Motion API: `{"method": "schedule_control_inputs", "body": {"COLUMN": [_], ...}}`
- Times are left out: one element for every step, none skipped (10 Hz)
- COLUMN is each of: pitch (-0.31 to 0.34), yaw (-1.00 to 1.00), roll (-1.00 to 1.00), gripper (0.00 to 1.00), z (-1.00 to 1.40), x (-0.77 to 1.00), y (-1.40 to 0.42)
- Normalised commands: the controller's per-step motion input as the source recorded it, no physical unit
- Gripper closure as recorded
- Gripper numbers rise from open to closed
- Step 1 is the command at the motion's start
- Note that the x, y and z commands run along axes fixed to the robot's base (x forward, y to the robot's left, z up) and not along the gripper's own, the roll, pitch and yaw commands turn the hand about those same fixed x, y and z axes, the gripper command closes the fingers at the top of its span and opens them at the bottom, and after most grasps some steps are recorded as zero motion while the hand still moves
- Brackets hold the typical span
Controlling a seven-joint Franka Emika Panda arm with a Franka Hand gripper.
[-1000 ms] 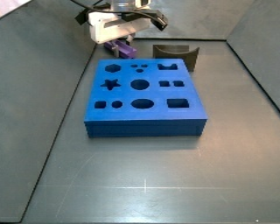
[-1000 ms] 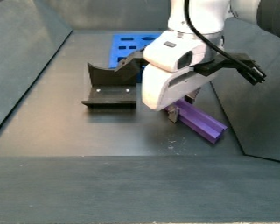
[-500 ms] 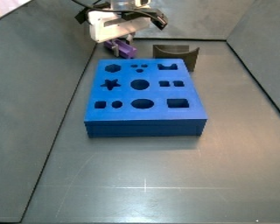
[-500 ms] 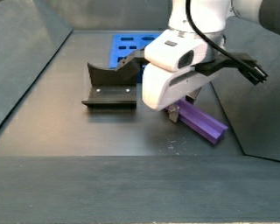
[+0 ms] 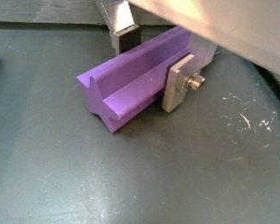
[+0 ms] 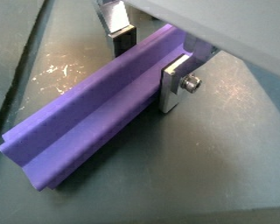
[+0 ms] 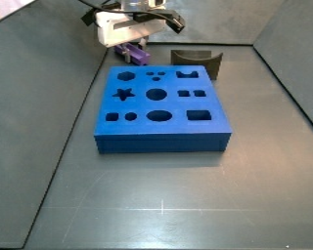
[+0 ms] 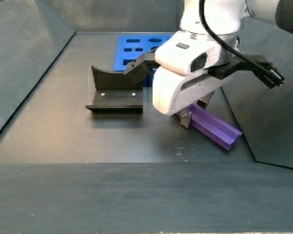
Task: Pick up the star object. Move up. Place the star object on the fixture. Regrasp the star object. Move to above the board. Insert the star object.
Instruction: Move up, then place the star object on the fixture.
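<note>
The long purple ridged star object (image 6: pixel 95 109) lay flat on the table (image 5: pixel 213 175) between my end effector's (image 6: pixel 150 61) silver fingers (image 5: pixel 181 83), which straddled its long axis, apparently clamped on it.

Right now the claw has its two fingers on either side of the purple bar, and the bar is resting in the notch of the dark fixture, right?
Not quite. The claw does straddle the purple bar, but the bar lies on the floor, apart from the fixture, as a side view shows.

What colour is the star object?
Purple; the star object between the gripper fingers shows best in a wrist view.
</note>
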Motion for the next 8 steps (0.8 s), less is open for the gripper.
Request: {"method": "schedule_control_inputs", "body": {"pitch": [0.000,0.051,0.060,0.076,0.088,0.092,0.000,0.010], "yaw": [0.00,-0.05,-0.06,-0.05,-0.04,-0.03,0.00,0.00], "roll": [0.00,0.00,0.01,0.02,0.04,0.07,0.00,0.02], "gripper": [1.00,1.00,1.00,1.00,1.00,1.00,1.00,1.00], "z": [0.83,0.76,0.67,0.56,0.44,0.26,1.00,1.00], "x": [0.00,-0.11,-0.09,-0.06,-0.03,-0.03,0.00,0.00], "y": [0.00,0.03,0.02,0.01,0.01,0.00,0.00,0.00]}}
